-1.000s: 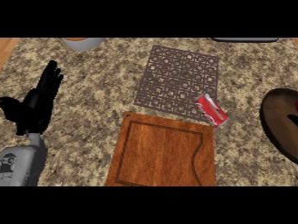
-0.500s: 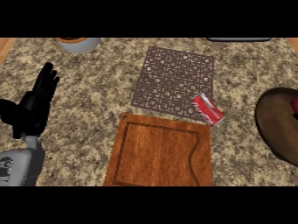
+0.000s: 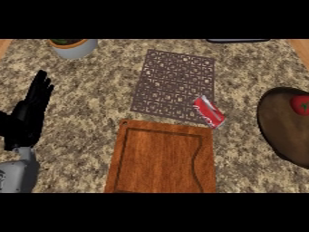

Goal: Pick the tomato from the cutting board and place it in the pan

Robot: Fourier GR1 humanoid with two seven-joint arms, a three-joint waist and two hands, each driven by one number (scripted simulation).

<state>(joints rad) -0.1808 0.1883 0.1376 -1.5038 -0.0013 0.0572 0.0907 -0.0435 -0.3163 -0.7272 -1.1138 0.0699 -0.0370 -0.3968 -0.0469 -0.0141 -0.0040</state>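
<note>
Speckled counter (image 3: 89, 95); left hand (image 3: 23, 120) upright, fingers (image 3: 41, 88) straight

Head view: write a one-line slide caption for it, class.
Tomato sits in the dark pan at right, cutting board at centre, left hand open at left.

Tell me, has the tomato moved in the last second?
No. The tomato sits in the same far part of the pan; only the view has shifted.
</note>
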